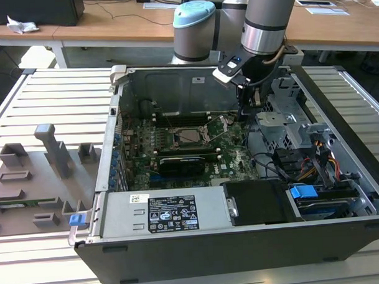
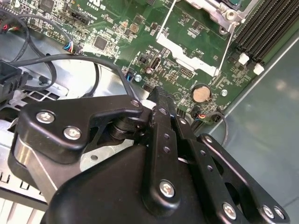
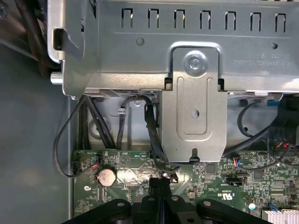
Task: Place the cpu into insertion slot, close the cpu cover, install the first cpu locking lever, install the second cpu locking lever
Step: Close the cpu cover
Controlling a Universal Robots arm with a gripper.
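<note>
In the exterior view the insertion slot [image 1: 189, 136] sits mid-board in the open computer case, with the silver cpu cover [image 1: 177, 142] standing open to its right. A grey square shows in the slot, likely the cpu. Two thin wire locking levers [image 2: 224, 49] stick out from the socket's corner [image 2: 226, 11] over the green board. My gripper [image 1: 244, 112] hangs to the exterior view's right of the socket, low over the board's edge. Both wrist views show its black fingers [image 2: 161, 105] pressed together with nothing between them, the gripper [image 3: 159, 181] just above the board near a coin battery [image 3: 106, 176].
A silver drive cage [image 3: 191, 74] and black cables [image 3: 152, 135] stand close by the gripper. The case wall [image 1: 175, 86] rises behind the board. A long black block [image 1: 187, 162] and the power supply [image 1: 161, 214] lie nearer the front. A grey parts fixture [image 1: 35, 178] sits outside, left.
</note>
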